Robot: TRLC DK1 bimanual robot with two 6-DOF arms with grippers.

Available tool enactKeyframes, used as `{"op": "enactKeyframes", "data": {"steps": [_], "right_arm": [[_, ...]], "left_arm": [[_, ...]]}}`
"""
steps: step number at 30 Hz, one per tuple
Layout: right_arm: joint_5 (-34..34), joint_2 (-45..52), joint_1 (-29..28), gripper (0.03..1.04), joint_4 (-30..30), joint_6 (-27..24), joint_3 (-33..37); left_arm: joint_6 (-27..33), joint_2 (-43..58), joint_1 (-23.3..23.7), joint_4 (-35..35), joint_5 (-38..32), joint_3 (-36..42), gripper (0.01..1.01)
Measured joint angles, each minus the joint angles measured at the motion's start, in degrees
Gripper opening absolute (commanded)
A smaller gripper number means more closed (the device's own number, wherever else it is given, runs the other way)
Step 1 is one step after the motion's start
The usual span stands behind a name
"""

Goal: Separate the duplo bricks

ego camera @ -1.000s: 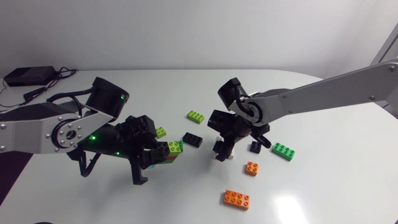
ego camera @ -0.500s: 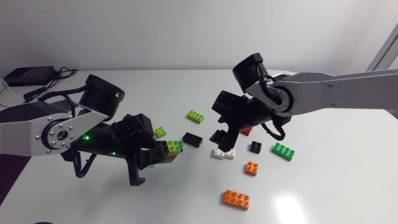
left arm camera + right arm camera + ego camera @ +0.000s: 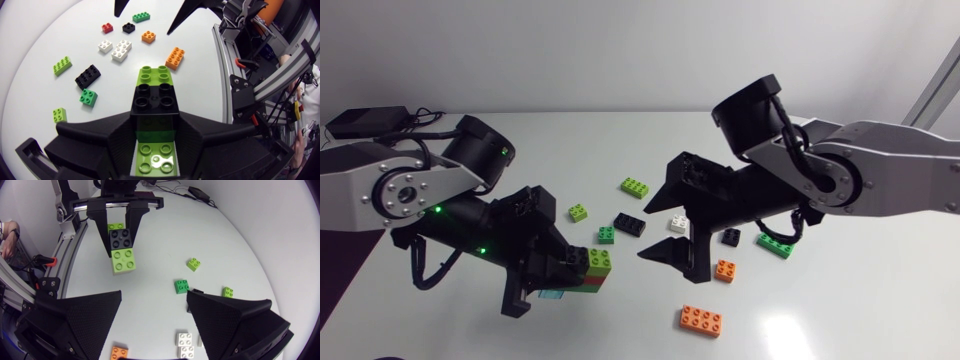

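left gripper [image 3: 156,120] is clamped on the brick stack [image 3: 155,92] mid-frame, right gripper [image 3: 154,297] spread wide and empty, and since it's light, stiff, slick plastic I'd pinch the lime end brick [image 3: 154,75] by its flat sides.

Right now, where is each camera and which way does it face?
Head: fixed above the table, looking down; left arm with left gripper shut on a brick stack, right arm with right gripper open.
Left wrist: on left arm's last link, facing along the stack toward the right gripper; own fingers show.
Right wrist: on right arm's last link, facing the left gripper; own fingers show.
Shared: both wrist views show the stack.
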Motion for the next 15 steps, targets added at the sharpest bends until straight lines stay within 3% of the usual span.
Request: {"op": "enactKeyframes", "data": {"steps": [15], "right_arm": [[-0.04,4.09,5.44,0.93,-0.57,0.0,0.94]], "left_arm": [[0.87,0.55,-2.95,-0.02,0.98,1.66,0.311]]}}
